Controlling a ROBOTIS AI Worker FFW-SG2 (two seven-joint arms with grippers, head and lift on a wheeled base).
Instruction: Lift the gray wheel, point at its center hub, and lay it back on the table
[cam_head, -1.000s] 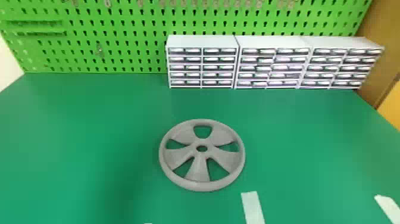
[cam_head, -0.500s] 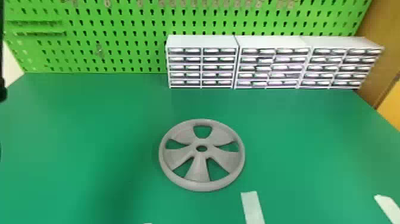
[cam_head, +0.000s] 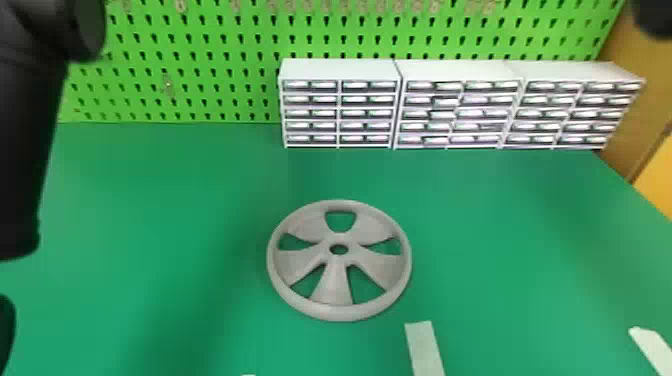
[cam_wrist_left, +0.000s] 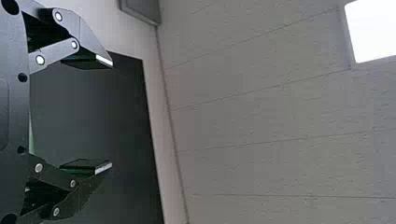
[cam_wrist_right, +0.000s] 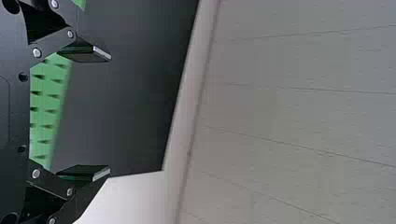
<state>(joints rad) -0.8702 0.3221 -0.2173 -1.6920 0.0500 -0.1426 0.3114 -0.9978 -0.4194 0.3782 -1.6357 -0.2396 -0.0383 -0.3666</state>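
Observation:
The gray wheel (cam_head: 332, 290) lies flat on the green table, its round center hub facing up, and nothing touches it. Black parts of my left arm (cam_head: 25, 150) stand at the head view's left edge, apart from the wheel. A dark piece of my right arm (cam_head: 655, 17) shows at that view's top right corner. In the left wrist view, my left gripper (cam_wrist_left: 112, 114) is open with nothing between its fingers. My right gripper (cam_wrist_right: 109, 114), in the right wrist view, is likewise open and holds nothing. Both wrist cameras face the ceiling and upper walls.
White drawer cabinets (cam_head: 340, 70) stand in a row at the table's back, before a green pegboard (cam_head: 200, 40). Pale tape strips (cam_head: 424, 347) lie on the table (cam_head: 500, 225) nearer the front, one of them close to the wheel and another at the right.
My left arm has come into the head view from the left edge, and a dark part of my right arm has appeared at the top right. The wheel has stayed where it was.

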